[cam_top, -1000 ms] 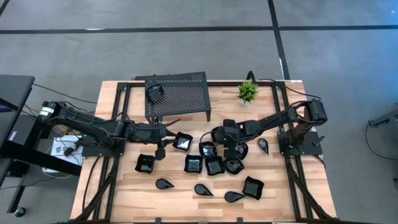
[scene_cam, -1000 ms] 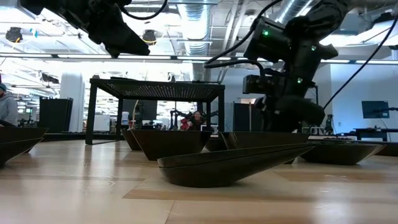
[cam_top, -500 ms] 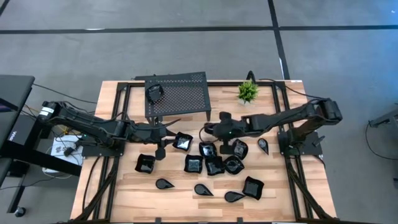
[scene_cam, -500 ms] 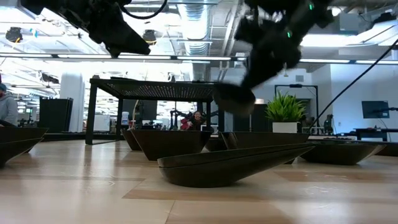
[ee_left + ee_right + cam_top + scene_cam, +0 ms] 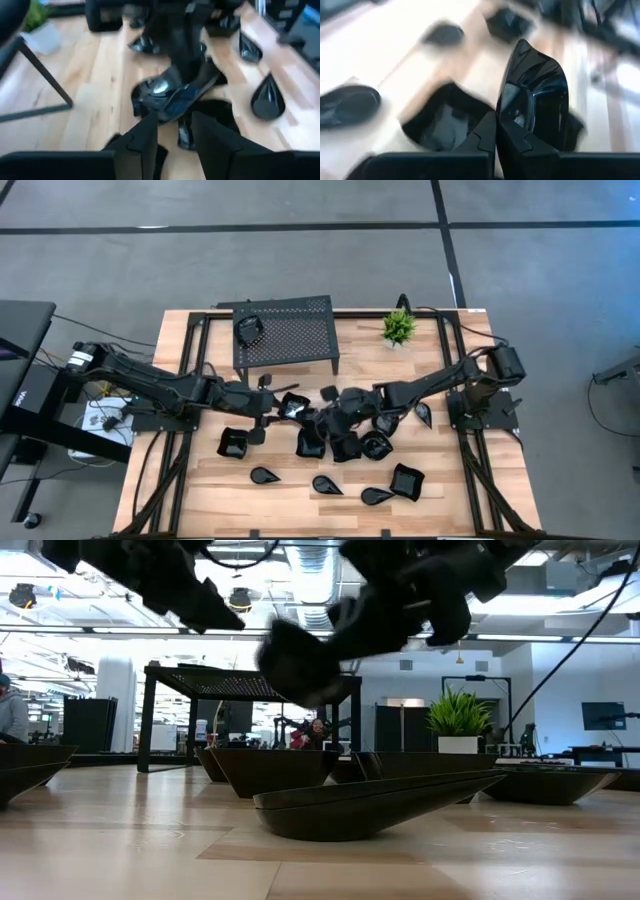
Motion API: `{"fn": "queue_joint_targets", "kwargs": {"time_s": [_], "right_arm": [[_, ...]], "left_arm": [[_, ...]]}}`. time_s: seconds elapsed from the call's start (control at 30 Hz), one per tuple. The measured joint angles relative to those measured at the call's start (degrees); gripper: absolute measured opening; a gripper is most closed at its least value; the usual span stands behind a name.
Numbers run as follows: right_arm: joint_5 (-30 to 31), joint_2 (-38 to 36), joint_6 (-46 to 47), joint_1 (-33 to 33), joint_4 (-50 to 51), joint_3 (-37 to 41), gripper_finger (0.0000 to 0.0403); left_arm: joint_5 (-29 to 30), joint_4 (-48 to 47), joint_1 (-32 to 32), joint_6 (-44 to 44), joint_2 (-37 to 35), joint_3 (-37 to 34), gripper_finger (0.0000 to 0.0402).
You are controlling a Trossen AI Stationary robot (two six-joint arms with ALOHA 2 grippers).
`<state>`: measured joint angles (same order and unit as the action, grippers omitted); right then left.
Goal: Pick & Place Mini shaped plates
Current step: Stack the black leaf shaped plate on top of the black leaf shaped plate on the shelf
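The mini shaped plates (image 5: 345,442) were seen as small glossy black dishes, spread over the middle and near part of the wooden top. A tight cluster of wavy-edged square and roundish ones was gathered at the centre, some touching each other. 1 square dish (image 5: 233,443) lay apart to the left, and another square one (image 5: 406,481) at the near right. 3 teardrop dishes (image 5: 320,484) were laid in a loose row along the near side, and 1 more (image 5: 424,415) lay at the right. 1 dish (image 5: 532,95) was held upright on its edge above the others.
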<state>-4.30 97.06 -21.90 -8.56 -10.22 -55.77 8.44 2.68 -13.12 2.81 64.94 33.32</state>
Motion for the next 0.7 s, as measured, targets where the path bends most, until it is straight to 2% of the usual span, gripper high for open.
{"fn": "queue_joint_targets", "kwargs": {"time_s": [0.2, 0.33, 0.53, 0.7], "right_arm": [[-10.3, 0.9, -0.8, 0.5, -2.5, -2.4, 0.0004], [-11.1, 0.9, 0.8, 1.0, -2.2, -3.1, 0.0002], [-14.0, 0.9, 0.6, 1.6, -2.5, -3.1, 0.0005], [-14.1, 0.9, 2.5, 1.7, -2.6, -3.1, 0.0005]], "left_arm": [[-0.4, 3.0, -1.7, 9.3, 4.3, 0.0, 0.0137], [-1.5, 5.0, -3.2, 13.6, 5.4, 0.0, 0.013], [-1.5, 5.7, -4.2, 15.0, 5.4, 0.0, 0.0116], [-1.6, 5.7, -4.2, 15.5, 5.3, 0.0, 0.0096]]}}
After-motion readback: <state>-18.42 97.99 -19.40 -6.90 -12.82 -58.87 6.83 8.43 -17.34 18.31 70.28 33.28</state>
